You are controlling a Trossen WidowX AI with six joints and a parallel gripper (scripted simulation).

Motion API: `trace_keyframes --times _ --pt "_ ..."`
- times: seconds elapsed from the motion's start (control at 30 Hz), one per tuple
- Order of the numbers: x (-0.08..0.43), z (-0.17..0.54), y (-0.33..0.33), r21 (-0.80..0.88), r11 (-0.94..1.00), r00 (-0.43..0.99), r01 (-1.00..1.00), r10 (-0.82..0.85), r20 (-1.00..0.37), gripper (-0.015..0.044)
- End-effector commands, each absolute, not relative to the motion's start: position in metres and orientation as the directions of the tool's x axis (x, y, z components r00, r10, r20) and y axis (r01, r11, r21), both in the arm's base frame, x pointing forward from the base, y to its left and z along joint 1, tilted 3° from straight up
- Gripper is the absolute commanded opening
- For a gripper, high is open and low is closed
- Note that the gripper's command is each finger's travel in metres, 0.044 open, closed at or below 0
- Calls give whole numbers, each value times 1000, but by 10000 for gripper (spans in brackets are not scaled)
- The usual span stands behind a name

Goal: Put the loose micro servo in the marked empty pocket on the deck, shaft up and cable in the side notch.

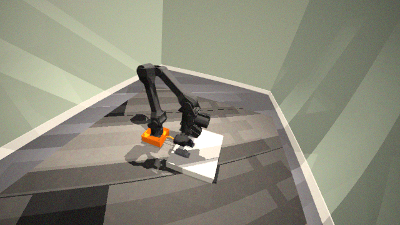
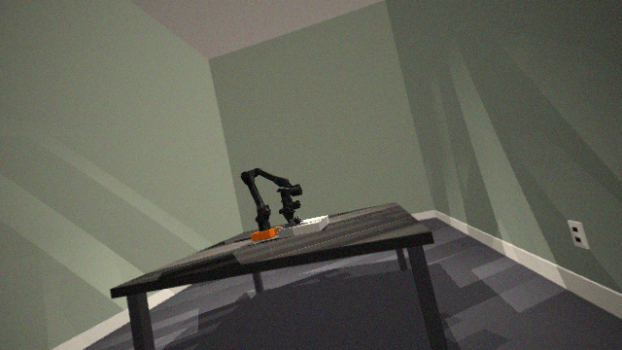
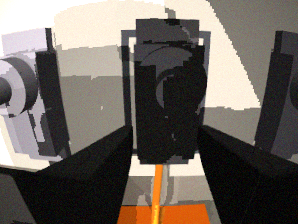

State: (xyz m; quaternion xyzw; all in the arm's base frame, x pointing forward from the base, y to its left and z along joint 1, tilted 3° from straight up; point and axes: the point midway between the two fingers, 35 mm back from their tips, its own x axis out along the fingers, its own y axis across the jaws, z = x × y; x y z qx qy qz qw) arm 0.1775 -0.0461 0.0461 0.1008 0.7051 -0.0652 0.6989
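Note:
The loose micro servo (image 3: pixel 150 100) is dark with shadow in the wrist view, its round output side facing up. It stands within the pocket's marked outline (image 3: pixel 207 45) on the white deck (image 1: pixel 212 144) (image 2: pixel 318 225) (image 3: pixel 90 20). Its orange cable (image 3: pixel 158 185) runs straight from its near end toward the robot's base. My gripper (image 3: pixel 165 133) (image 1: pixel 187 144) is slightly open, with its fingers still on either side of the servo and a narrow gap at the left finger. Whether both ears lie flat, and how the cable lies in the notch, cannot be told under the shadow.
Two other servos sit on the deck, one at the left (image 3: pixel 42 100) (image 1: pixel 182 152) and one at the right (image 3: pixel 275 100), close outside my fingers. The orange base block (image 1: pixel 153 139) (image 2: pixel 263 234) (image 3: pixel 185 214) stands beside the deck, under the arm.

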Motion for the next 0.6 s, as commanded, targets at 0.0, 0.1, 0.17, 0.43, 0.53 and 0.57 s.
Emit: trace_keyframes --times 0.0,0.1,0.17,0.43,0.53,0.57 --pt "179 62 -47 48 971 3 235 49 -999 187" --pt "176 79 -47 48 971 3 235 49 -999 187" --pt "176 79 -47 48 971 3 235 48 -999 187" --pt "205 96 -55 49 970 9 238 48 -999 345" --pt "230 113 -62 48 970 10 237 47 -999 424" --pt "239 119 -64 48 970 11 237 47 -999 440"
